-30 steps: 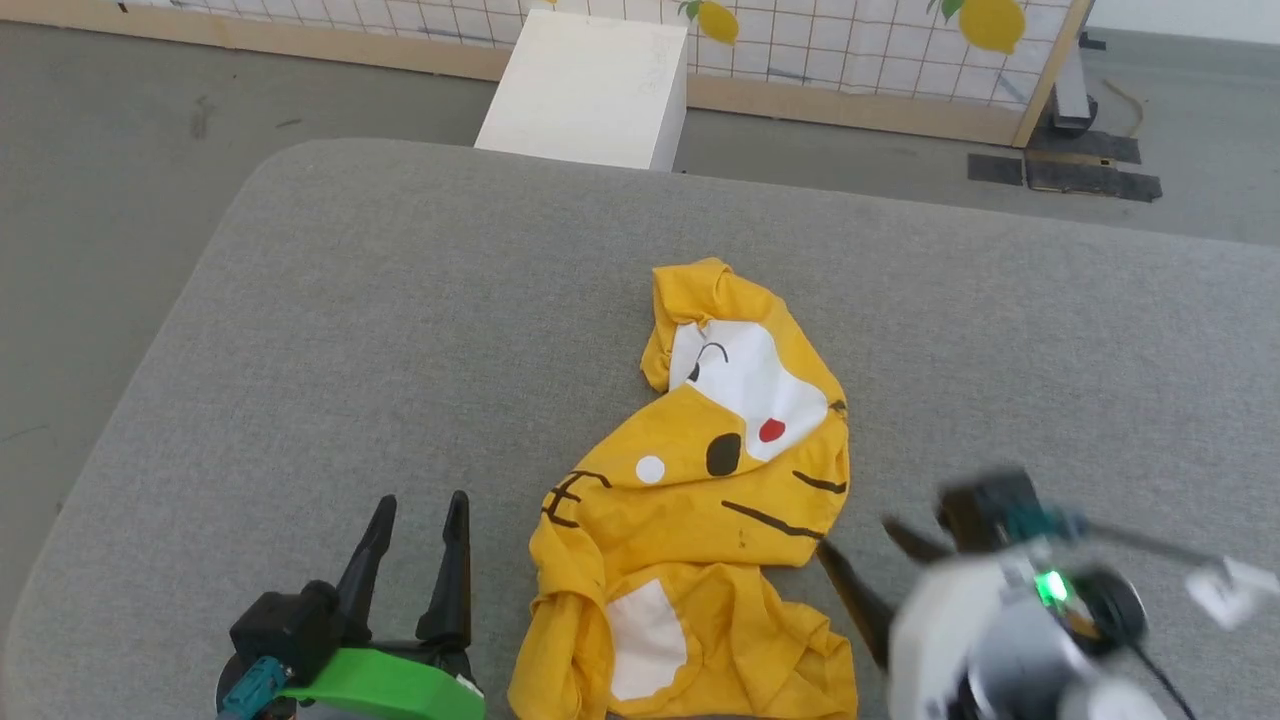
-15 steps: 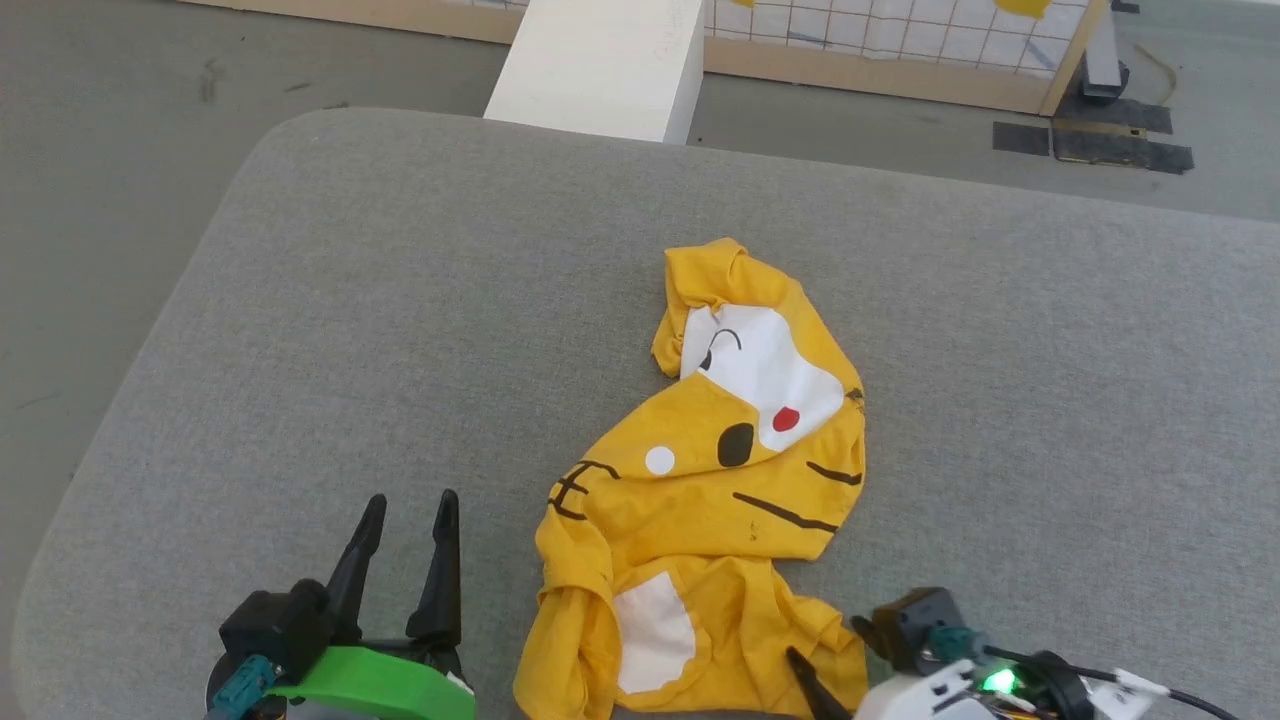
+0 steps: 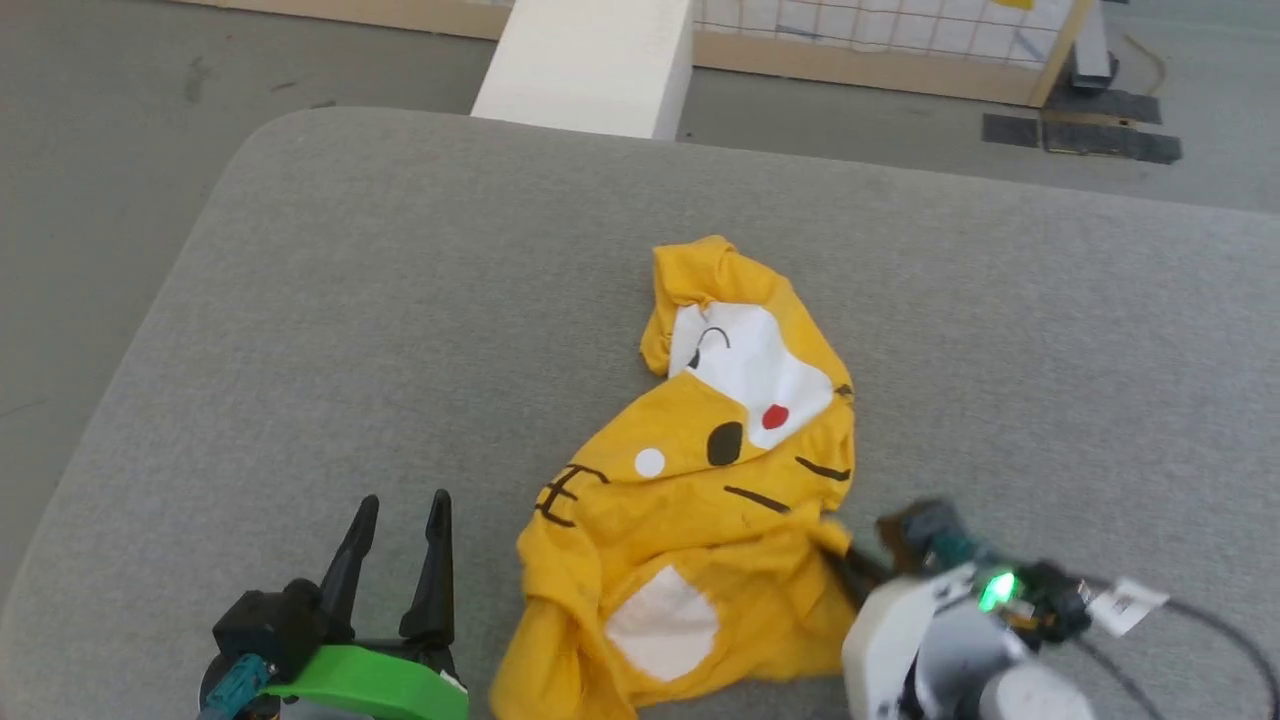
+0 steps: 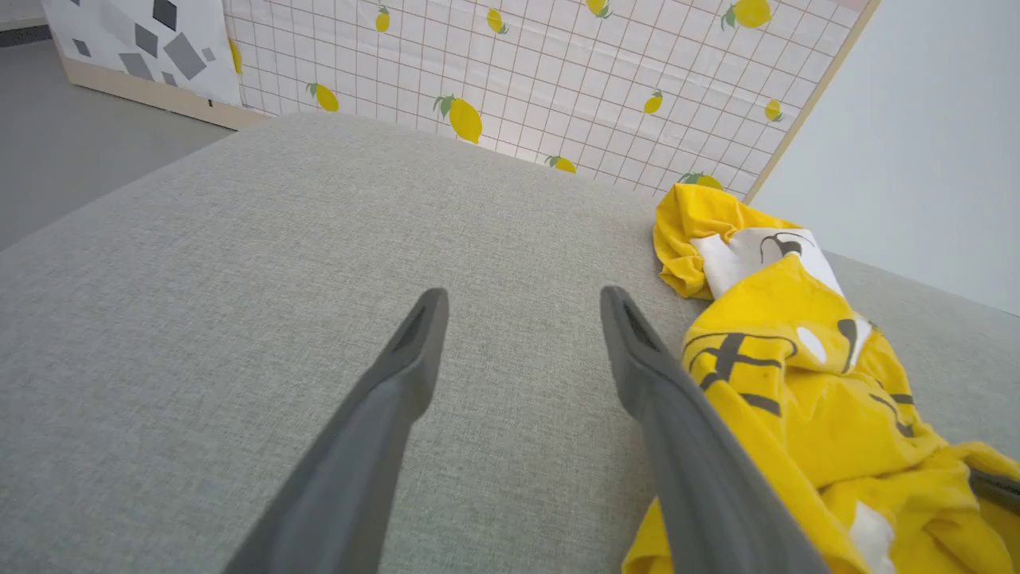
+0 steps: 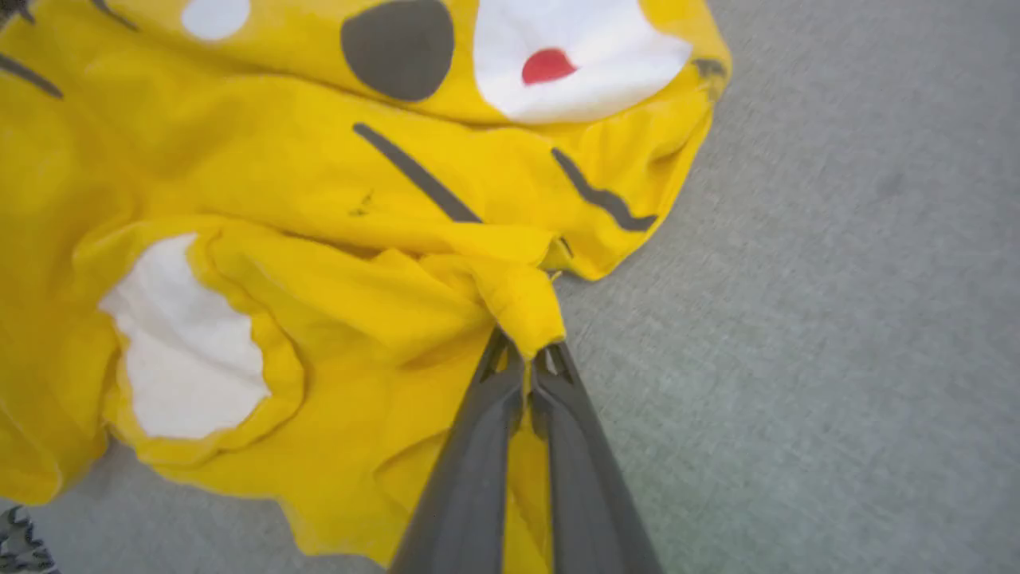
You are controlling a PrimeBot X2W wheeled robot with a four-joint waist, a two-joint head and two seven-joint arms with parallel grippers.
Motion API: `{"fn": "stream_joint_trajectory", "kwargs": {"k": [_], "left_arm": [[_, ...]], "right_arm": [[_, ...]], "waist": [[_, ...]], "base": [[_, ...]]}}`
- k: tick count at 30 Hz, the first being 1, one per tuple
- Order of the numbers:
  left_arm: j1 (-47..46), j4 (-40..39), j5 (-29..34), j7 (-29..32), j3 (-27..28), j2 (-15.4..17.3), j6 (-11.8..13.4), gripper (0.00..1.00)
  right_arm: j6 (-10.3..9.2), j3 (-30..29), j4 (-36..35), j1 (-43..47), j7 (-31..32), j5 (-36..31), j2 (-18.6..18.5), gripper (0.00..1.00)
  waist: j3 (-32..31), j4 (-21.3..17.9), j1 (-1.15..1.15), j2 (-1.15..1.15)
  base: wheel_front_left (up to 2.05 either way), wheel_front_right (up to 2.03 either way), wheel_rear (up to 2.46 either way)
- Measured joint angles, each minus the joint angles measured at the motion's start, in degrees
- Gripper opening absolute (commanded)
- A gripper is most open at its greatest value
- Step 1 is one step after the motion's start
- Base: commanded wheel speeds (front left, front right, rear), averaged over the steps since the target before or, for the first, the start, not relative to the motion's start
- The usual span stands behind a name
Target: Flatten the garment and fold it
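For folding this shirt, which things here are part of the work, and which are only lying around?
Part of the job: yellow T-shirt, crumpled; right gripper, jaws shut on its edge; left gripper, jaws open beside it; grey table under it.
Just lying about: white box; lemon-print screen; black patches on the floor.

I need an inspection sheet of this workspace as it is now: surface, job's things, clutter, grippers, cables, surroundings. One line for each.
Surface: grey padded table, fabric-covered, rounded corners.
Job's things: yellow garment, crumpled, not yet flattened, lying towards the table's near edge.
Clutter: nothing seen.
Grippers: left gripper open, beside the garment, holding nothing; right gripper shut on a bunched fold at the garment's edge.
Cables: black cable running from the right wrist, white tag beside it.
Surroundings: white box and lemon-print panel beyond the table; dark mats on the grey floor.
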Motion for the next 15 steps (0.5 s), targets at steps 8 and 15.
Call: {"fn": "stream_joint_trajectory", "kwargs": {"k": [8,15], "left_arm": [[0.0,-0.4,0.0,0.0,0.1,0.4,0.0,1.0],[0.0,-0.6,-0.1,0.0,0.1,1.2,0.0,1.0]], "right_arm": [[0.0,-14.1,-6.6,-7.2,0.8,-2.0,0.0,0.0],[0.0,-30.1,-9.8,-3.2,3.7,-5.6,-0.8,0.0]], "waist": [[-0.4,-3.6,0.0,0.0],[0.5,-5.7,0.0,0.0]], "base": [[0.0,0.0,0.0],[0.0,0.0,0.0]]}}
